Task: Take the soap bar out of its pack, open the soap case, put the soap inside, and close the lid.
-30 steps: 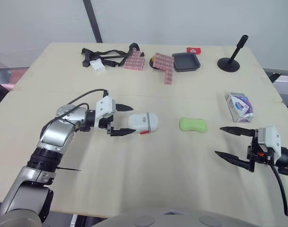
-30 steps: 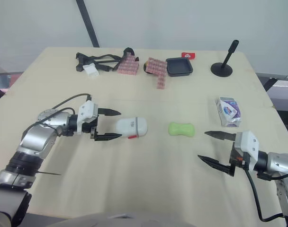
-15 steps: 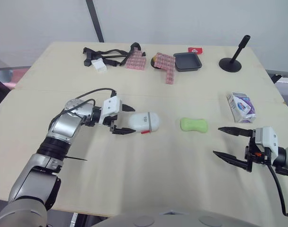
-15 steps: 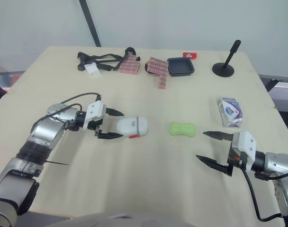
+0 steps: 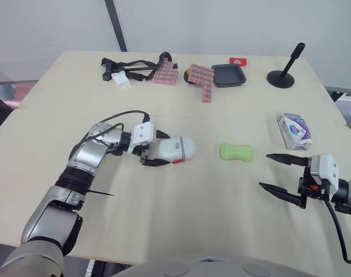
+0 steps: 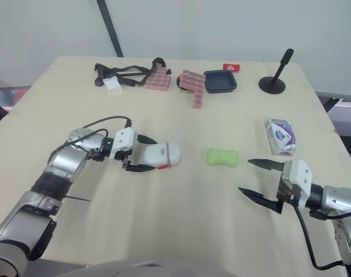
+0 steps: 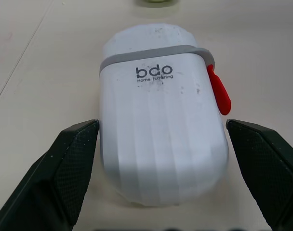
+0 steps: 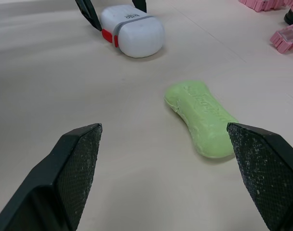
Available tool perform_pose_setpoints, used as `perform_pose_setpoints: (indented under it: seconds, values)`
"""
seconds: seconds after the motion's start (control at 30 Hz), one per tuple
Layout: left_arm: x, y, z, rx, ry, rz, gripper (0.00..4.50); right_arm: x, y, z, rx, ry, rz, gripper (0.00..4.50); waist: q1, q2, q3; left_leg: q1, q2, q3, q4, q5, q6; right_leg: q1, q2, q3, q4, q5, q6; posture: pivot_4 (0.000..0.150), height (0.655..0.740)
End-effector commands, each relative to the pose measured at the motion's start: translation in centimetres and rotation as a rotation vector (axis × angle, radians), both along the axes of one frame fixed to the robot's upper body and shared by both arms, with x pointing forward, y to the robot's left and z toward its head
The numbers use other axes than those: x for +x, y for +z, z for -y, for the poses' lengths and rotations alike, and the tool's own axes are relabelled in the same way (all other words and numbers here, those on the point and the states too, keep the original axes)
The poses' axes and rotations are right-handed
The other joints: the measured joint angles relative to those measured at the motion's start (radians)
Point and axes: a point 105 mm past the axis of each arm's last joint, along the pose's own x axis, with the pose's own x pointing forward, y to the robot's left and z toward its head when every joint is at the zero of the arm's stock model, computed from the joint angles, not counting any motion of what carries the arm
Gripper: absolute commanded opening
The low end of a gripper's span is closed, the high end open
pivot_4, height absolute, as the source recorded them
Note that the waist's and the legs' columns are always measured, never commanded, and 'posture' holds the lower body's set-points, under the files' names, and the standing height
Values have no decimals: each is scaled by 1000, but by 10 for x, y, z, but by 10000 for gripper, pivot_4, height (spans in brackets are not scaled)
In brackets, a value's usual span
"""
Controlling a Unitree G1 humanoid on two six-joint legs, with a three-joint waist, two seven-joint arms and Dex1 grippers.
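Nearest to us, the right pincer hovers low over the bare table, its two black fingers spread wide apart and holding nothing; its arm is cut off at the picture's edge. Farther in, the left pincer has its fingers apart, one on each side of the near end of the white soap case. We cannot tell whether the pads press the case or only stand just beside it. The case lies on its side with the lid shut, a grey band around it and a red tab on one flank. The green soap bar lies bare on the table between the case and the right pincer, apart from both. Beyond it, toward the right edge, lies the soap pack; its print is too small for us to read. At the far edge sit black straps, pink blocks, a black tray and a black stand.
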Motion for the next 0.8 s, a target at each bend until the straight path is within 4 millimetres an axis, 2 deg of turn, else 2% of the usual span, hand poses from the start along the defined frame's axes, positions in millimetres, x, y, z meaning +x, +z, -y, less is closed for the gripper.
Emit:
perform_pose_setpoints:
  seconds: [0.03,0.8]
  values:
    - [1,5,3,-2,-6,47,45000,1,8,-4,-1,14,30,44504,1,0,0,0,0,0,0,0,0,0,0,0,0,0,0,1500,7400]
    - [7,1,5,8,21,88,45000,0,6,-6,4,6,23,44504,1,0,0,0,0,0,0,0,0,0,0,0,0,0,0,1500,7400]
